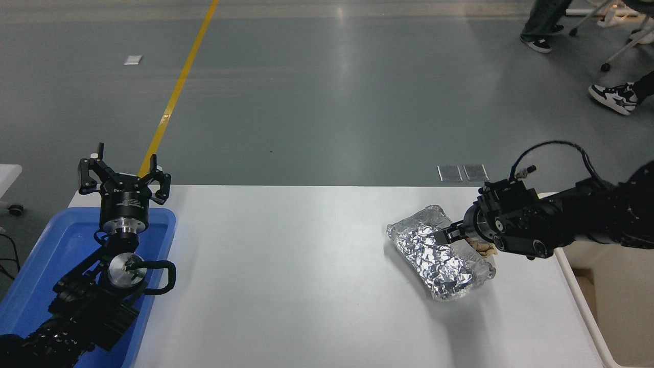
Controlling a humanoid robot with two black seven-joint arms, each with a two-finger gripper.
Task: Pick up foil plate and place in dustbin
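Beside the dustbin (pixel 613 286), the right gripper (pixel 445 236) is reaching over the foil plate (pixel 439 255) lying on the table (pixel 286 266), fingers slightly parted and holding nothing, likely needing to straddle a rim before closing.

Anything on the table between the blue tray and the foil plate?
No. In the head view, only bare white table lies between the blue tray and the foil plate.

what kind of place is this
Probably a robotics lab or industrial hall: a bare grey floor with a yellow line, a white table holding test items such as the foil plate, and people's shoes nearby.
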